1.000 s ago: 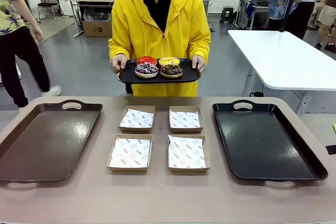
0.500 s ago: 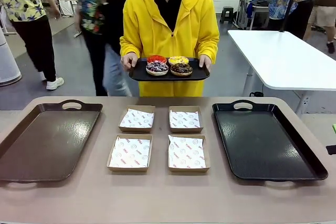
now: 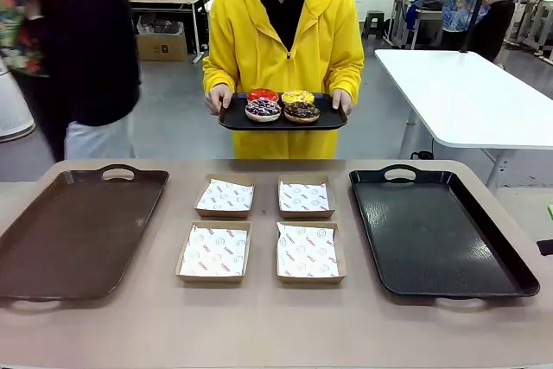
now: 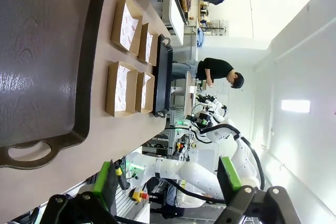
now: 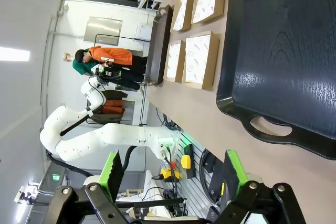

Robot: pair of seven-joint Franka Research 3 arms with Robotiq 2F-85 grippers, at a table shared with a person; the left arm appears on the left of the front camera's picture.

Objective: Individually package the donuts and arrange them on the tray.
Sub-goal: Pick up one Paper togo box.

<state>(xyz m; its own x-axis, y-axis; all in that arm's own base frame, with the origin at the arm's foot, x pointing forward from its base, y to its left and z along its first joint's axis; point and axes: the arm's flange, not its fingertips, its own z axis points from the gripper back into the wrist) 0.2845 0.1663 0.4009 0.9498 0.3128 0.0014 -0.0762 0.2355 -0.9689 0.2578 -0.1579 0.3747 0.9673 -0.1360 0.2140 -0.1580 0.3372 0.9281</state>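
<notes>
Wrist views give me the fingers: left gripper and right gripper both spread wide, holding nothing | table: four paper-lined cardboard boxes between brown tray and black tray | front view, far side: four donuts on person's small tray, carried in both hands
</notes>
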